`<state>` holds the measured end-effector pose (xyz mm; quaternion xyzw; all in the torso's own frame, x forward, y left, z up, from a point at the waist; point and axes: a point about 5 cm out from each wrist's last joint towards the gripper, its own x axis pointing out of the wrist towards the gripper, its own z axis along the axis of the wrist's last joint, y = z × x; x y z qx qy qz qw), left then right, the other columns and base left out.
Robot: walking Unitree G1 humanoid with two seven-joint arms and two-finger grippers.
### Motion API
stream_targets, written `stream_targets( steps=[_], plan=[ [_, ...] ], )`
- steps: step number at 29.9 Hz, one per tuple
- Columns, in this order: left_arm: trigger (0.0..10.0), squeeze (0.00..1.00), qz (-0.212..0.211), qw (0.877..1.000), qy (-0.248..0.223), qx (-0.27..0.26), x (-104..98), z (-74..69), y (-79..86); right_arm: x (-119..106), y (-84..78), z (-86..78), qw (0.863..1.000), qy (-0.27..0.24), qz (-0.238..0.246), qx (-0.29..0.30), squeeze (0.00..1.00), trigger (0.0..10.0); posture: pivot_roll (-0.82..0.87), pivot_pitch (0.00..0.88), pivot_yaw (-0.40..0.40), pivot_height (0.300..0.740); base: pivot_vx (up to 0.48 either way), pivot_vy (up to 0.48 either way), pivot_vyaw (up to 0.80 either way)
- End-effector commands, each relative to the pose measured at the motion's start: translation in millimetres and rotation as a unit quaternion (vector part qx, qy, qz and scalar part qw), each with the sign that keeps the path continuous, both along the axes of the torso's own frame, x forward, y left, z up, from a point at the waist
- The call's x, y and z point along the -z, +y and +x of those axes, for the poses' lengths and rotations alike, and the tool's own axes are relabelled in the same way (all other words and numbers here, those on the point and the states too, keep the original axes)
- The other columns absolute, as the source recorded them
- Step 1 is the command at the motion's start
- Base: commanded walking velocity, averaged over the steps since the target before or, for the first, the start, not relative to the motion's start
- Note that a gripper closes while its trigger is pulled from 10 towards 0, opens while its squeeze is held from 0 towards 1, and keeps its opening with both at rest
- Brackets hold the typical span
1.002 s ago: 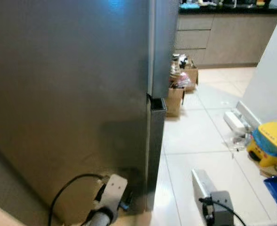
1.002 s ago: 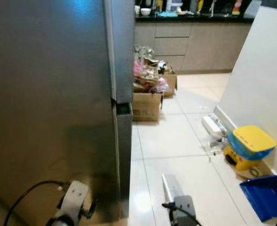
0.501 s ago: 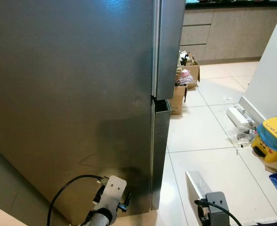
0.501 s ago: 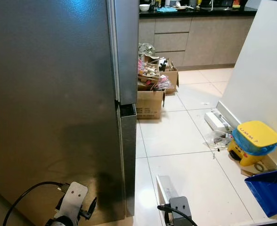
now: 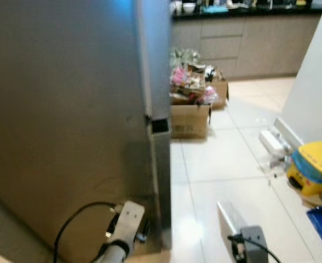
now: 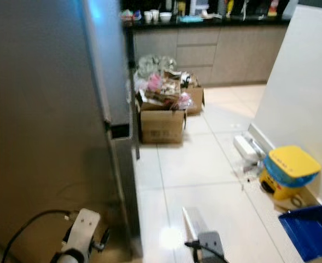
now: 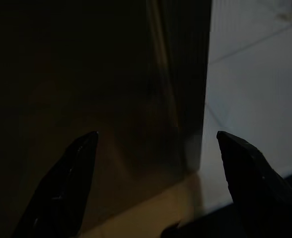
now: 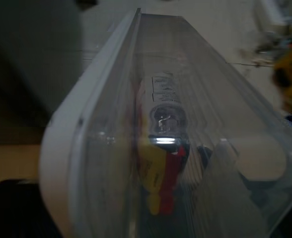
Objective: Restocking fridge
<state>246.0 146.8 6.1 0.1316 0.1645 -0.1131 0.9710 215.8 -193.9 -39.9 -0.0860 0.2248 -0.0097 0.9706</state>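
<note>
A tall brushed-steel fridge [image 5: 68, 120] with its doors closed takes up the robot's left side, its corner edge running down to a pale tiled floor [image 5: 216, 164]. Beyond it, grey kitchen cabinets [image 6: 216, 52] under a dark counter line the far wall, and a white wall panel [image 6: 303, 98] stands on the right. Open cardboard boxes stuffed with packets and bags [image 6: 162, 109] sit on the floor just past the fridge. Against the white panel lie a yellow and blue plastic toy-like object [image 5: 317, 167], a blue plastic bin [image 6: 309, 230] and a small white appliance [image 5: 271, 141].

A clear plastic fridge bin with a white rim [image 8: 151, 129] is carried low in front of the robot on its right side, well apart from the fridge; its edge also shows in the head view [image 5: 229, 218]. Inside it lies a packet with red, yellow and white print [image 8: 161, 163]. The right gripper holds this bin, but its fingers cannot be made out clearly around the plastic, so their spread cannot be told.

The left gripper [image 7: 156, 163] hangs close to the fridge's lower corner, fingers [image 7: 71, 178] spread wide with nothing between them, touching nothing.
</note>
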Motion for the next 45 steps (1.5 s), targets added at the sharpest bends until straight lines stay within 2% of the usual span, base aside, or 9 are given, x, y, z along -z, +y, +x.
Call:
stream_targets(
  steps=[1, 9, 25, 29, 33, 34, 37, 41, 45],
  plan=[
    [10.0, 0.00, 0.002, 1.000, 0.018, -0.018, 5.9, -2.7, 6.6, 0.2, 7.8, 1.0, 1.000, -0.004, 0.009, -0.005, 0.00, 10.0, -0.08, 0.088, 0.023, 0.740, 0.352, -0.240, 0.00],
    [10.0, 0.00, 0.002, 0.999, 0.024, -0.039, 7.2, -1.6, 11.3, 0.2, 7.8, 1.1, 1.000, -0.004, 0.009, -0.004, 0.00, 10.0, -0.08, 0.087, 0.022, 0.740, 0.302, 0.000, 0.00],
    [10.0, 0.00, 0.000, 0.988, 0.035, -0.149, 8.8, -6.8, 49.1, 0.2, 7.5, 0.7, 1.000, -0.004, 0.008, -0.004, 0.00, 10.0, -0.08, 0.090, 0.023, 0.740, 0.000, 0.000, 0.00],
    [10.0, 0.00, -0.002, 0.986, 0.031, -0.163, 6.6, -14.6, 57.2, 0.3, 7.3, 0.5, 1.000, -0.005, 0.008, -0.004, 0.00, 10.0, -0.08, 0.093, 0.026, 0.740, 0.000, 0.000, 0.00],
    [10.0, 0.00, 0.003, 0.983, 0.021, -0.181, 0.2, -43.0, 74.5, 0.2, 6.1, -0.2, 1.000, -0.006, 0.007, -0.004, 0.00, 10.0, -0.08, 0.095, 0.032, 0.740, 0.000, 0.000, 0.00],
    [10.0, 0.00, 0.003, 0.983, 0.021, -0.181, 0.2, -43.0, 74.5, 0.2, 6.1, -0.2, 1.000, -0.006, 0.007, -0.004, 0.00, 10.0, -0.08, 0.095, 0.032, 0.740, 0.000, 0.000, 0.00],
    [10.0, 1.00, -0.002, 0.979, 0.028, -0.203, 0.2, -68.2, 85.6, -0.6, 6.7, -0.1, 1.000, -0.009, 0.007, -0.008, 0.00, 10.0, -0.07, 0.104, 0.030, 0.740, 0.000, 0.000, 0.00],
    [10.0, 1.00, -0.020, 0.976, 0.036, -0.214, 0.2, -79.7, 84.0, -3.1, 8.7, 2.1, 1.000, -0.017, 0.008, -0.018, 0.00, 10.0, -0.06, 0.107, 0.022, 0.740, 0.000, 0.000, 0.00],
    [10.0, 1.00, -0.034, 0.977, 0.037, -0.208, -2.5, -79.4, 77.6, -6.0, 10.7, 7.1, 0.999, -0.022, 0.008, -0.024, 0.00, 10.0, -0.05, 0.106, 0.021, 0.740, 0.000, 0.000, 0.00]
  ],
)
